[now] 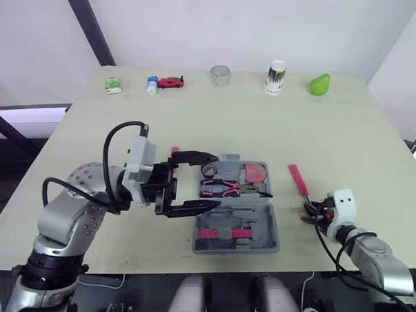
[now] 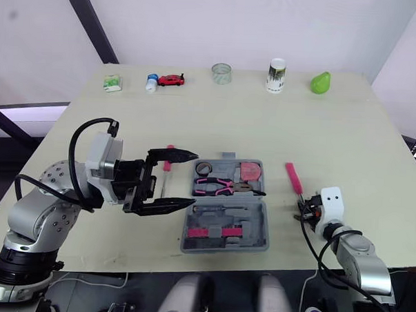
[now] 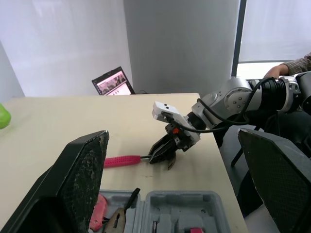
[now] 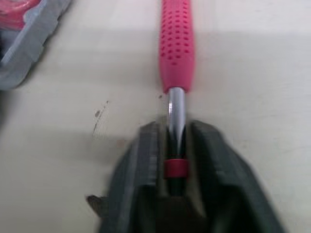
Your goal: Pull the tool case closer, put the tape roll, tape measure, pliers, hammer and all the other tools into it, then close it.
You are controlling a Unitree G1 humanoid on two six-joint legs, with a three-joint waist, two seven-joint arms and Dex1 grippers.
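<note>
The grey tool case [image 1: 270,224] lies open near the table's front edge. In it are pink-handled pliers [image 1: 224,189], a pink tape measure [image 1: 254,174] and a dark ring [image 1: 209,170]. My left gripper [image 1: 218,182] hovers open at the case's left edge, with nothing between its fingers [image 3: 77,184]. A thin red-handled tool [image 2: 167,169] lies on the table under that arm. To the right of the case, my right gripper [image 4: 174,160] is closing on the metal shaft of a pink-handled tool [image 4: 177,48] that rests on the table [image 1: 298,179].
Along the far edge stand a green carton [image 1: 113,85], a small bottle [image 1: 152,85], a red toy car [image 1: 171,82], a clear round container [image 1: 220,76], a white cup [image 1: 276,77] and a green pear [image 1: 319,84]. A laptop [image 3: 112,81] and a person's sleeve [image 3: 296,65] lie beyond the table's right side.
</note>
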